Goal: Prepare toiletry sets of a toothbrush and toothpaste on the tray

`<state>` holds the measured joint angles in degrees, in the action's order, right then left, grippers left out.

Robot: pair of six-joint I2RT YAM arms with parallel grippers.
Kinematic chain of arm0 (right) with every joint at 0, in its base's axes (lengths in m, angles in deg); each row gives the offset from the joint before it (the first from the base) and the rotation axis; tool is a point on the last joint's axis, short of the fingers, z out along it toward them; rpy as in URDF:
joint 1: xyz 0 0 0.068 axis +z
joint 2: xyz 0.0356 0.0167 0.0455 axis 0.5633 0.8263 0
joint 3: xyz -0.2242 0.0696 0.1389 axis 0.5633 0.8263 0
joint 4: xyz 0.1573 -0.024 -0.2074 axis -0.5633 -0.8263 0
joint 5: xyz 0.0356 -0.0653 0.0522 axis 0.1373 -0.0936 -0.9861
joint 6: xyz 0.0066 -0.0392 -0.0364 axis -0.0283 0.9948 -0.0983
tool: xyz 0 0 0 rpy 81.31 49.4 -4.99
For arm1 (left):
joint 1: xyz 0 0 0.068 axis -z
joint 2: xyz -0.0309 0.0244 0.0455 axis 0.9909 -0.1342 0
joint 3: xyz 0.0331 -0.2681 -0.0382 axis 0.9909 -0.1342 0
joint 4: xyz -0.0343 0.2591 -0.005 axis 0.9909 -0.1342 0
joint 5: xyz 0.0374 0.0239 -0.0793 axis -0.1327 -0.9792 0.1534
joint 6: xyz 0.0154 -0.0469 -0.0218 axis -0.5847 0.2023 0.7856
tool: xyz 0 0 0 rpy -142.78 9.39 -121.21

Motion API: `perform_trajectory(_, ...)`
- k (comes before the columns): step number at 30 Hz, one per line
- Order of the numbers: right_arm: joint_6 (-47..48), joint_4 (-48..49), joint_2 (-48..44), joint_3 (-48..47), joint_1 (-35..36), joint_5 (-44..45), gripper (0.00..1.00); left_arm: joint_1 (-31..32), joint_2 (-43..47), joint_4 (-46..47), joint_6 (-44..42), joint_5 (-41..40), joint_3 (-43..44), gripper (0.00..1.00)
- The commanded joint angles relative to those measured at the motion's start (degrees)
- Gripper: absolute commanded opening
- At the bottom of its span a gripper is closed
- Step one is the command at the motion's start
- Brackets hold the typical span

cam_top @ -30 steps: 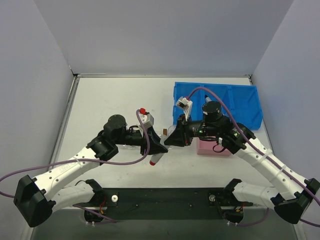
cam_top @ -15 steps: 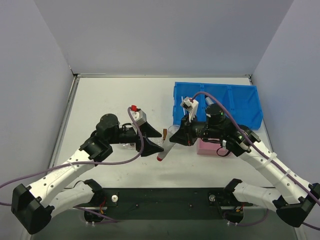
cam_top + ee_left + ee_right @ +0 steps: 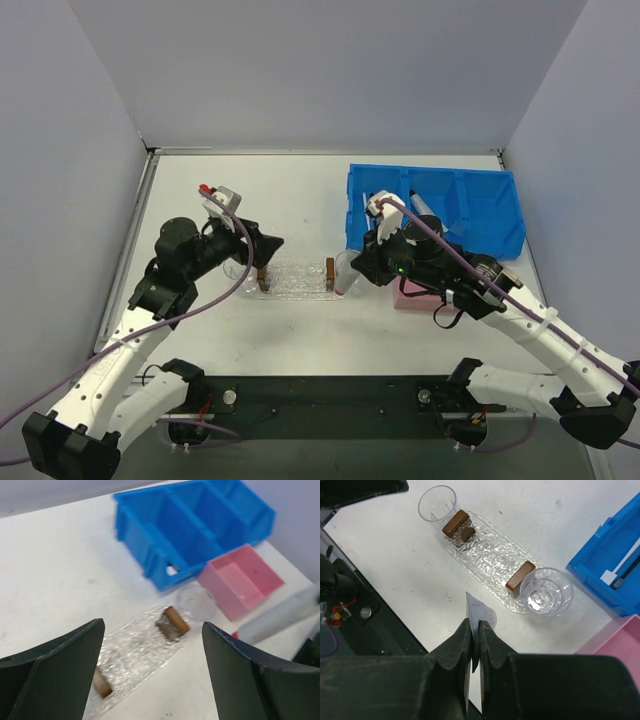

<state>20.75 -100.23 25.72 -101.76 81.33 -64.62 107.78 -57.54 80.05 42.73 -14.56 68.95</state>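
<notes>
The clear textured tray [image 3: 296, 281] lies mid-table with a small brown block at each end. My right gripper [image 3: 355, 262] hovers just past the tray's right end, shut on a silvery toothpaste [image 3: 481, 614] tube pinched at its flat end. The same toothpaste [image 3: 280, 618] shows blurred at the right of the left wrist view. My left gripper [image 3: 268, 247] hangs over the tray's left end with its jaws wide open and nothing between them; the tray [image 3: 135, 652] lies below it. A white and a black toothbrush [image 3: 621, 566] rest in the blue bin.
A clear cup [image 3: 546, 591] stands at the tray's right end and another cup [image 3: 437, 502] at its left end. The blue compartmented bin [image 3: 470, 200] sits at the back right, with the pink box [image 3: 420, 294] in front of it under the right arm.
The left gripper opened, let go of the toothpaste and drew back to the left. The right gripper shut on the tube and now holds it alone near the tray's right end.
</notes>
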Motion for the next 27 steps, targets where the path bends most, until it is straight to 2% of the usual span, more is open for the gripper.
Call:
perform_trajectory(1,1.68,5.41,3.51,-3.86,4.18,12.83,0.00,-6.86,-0.43,-5.18,3.25,-10.74,1.91,0.90)
perform_trajectory(10,1.33,12.70,13.71,-7.73,5.07,15.48,0.00,-7.30,1.51,-9.04,-2.53,-21.55,2.25,0.89)
perform_trajectory(18,-2.96,14.73,20.65,-11.34,6.21,19.44,0.00,-7.30,1.16,-9.22,-3.06,-22.17,2.34,0.89)
perform_trajectory(27,-4.29,12.71,24.00,-12.31,9.03,26.65,0.00,-7.21,1.42,-9.30,-3.06,-22.35,2.25,0.88)
